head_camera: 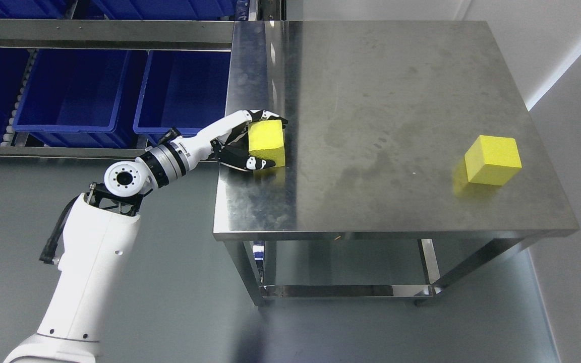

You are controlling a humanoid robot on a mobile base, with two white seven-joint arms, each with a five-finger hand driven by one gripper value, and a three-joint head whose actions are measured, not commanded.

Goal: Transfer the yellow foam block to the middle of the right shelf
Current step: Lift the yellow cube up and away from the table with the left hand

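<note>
A yellow foam block (267, 142) sits at the left edge of the steel table (381, 126). My left hand (259, 141) comes in from the lower left and is closed around this block, fingers along its far side and thumb against its near side. A second yellow foam block (492, 160) stands alone near the table's right edge. The right arm is out of view.
Blue bins (73, 91) sit on a rack (99, 33) to the left of the table, beyond my left arm. A white wall (573, 101) runs close along the table's right side. The floor in front is grey.
</note>
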